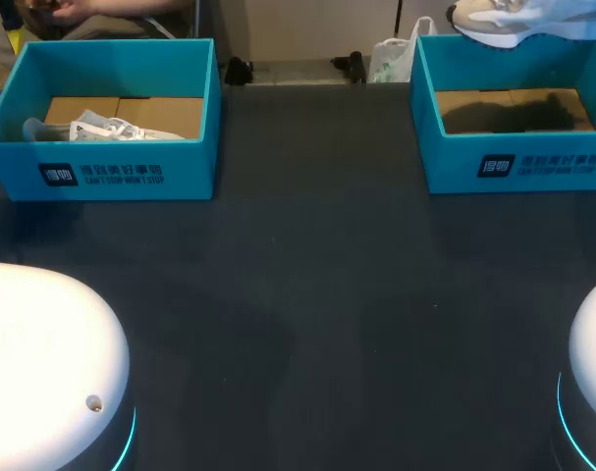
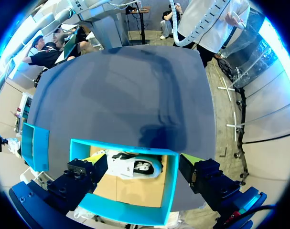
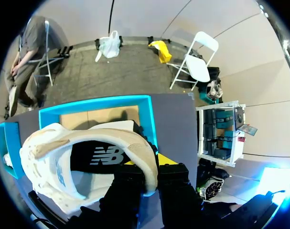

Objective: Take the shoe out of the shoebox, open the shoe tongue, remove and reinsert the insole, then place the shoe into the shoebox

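Note:
A white shoe (image 1: 518,20) hangs above the right teal shoebox (image 1: 514,162), whose cardboard floor is bare and shadowed. In the right wrist view my right gripper (image 3: 152,174) is shut on the rim of this cream shoe (image 3: 63,157), gripping its collar, with the logo-printed insole (image 3: 104,155) showing inside and the box (image 3: 99,107) below. A second white shoe (image 1: 96,130) lies in the left teal shoebox (image 1: 101,172). My left gripper (image 2: 143,162) is high above that box (image 2: 123,207), open, its fingers (image 2: 87,171) framing the shoe (image 2: 135,167) far below.
The dark table (image 1: 307,294) stretches between and in front of the two boxes. The white bases of my arms (image 1: 42,363) fill the near corners. The other teal box (image 2: 35,145) shows beside the left gripper's box.

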Action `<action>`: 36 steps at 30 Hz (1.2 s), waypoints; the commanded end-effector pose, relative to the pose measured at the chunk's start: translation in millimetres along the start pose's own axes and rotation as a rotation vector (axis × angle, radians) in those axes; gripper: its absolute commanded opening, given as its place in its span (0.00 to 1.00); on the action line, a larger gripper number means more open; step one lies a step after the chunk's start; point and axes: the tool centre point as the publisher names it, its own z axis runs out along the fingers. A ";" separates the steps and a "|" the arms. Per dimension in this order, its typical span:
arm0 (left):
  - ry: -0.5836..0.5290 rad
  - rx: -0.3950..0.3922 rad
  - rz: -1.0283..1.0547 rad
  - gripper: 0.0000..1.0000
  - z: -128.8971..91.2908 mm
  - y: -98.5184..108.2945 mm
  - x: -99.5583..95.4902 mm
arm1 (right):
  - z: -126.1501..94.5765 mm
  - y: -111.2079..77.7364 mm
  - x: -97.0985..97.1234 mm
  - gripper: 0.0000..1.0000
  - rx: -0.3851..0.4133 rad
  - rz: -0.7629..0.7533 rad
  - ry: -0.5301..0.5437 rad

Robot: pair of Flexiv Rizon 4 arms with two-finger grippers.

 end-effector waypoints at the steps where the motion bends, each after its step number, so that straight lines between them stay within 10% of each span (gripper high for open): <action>1: 0.003 0.002 0.000 1.00 -1.2 0.5 0.2 | -2.8 -2.5 -1.5 0.00 -0.004 0.001 0.002; 21: 0.003 0.002 0.000 1.00 -1.2 0.5 0.2 | -2.8 -2.5 -1.5 0.00 -0.004 0.001 0.002; 36: 0.003 0.002 0.000 1.00 -1.2 0.5 0.2 | -32.8 -53.6 40.7 0.00 -0.090 -0.062 -0.073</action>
